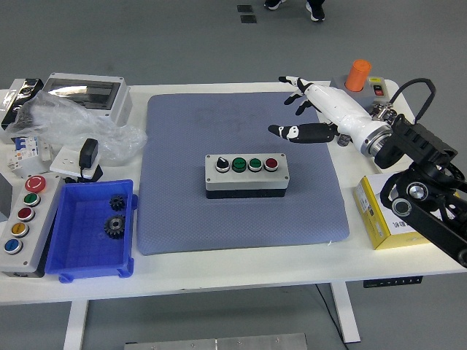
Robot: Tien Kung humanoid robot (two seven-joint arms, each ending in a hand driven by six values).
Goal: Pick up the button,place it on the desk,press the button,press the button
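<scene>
I see the button box (246, 176) lying flat near the middle of the blue mat (182, 211), long side running left to right. On its top sit four controls in a row: a black knob at the left, two green buttons, and a red button (271, 163) at the right end. Nothing touches the box.

My right hand (314, 113) is up over the mat's far right corner, beyond and to the right of the box and clear of it. Its fingers are spread apart and hold nothing; the white fingers point left toward the mat's far edge, and the dark thumb (292, 132) sticks out leftward below them, the part of the hand nearest the red button. The black forearm runs off to the right, over a yellow carton (383, 219) on the bench (241, 266).

My left hand is out of the picture.

Behind the hand, at the bench's far right corner, a grey stand carries an orange cylinder (358, 74). On the left, a blue bin (73, 251) holds two dark gears (114, 225), and a second control box (22, 222) with coloured buttons lies along the left edge. Farther back there is crumpled clear plastic (69, 124) and a grey enclosure (87, 91).
</scene>
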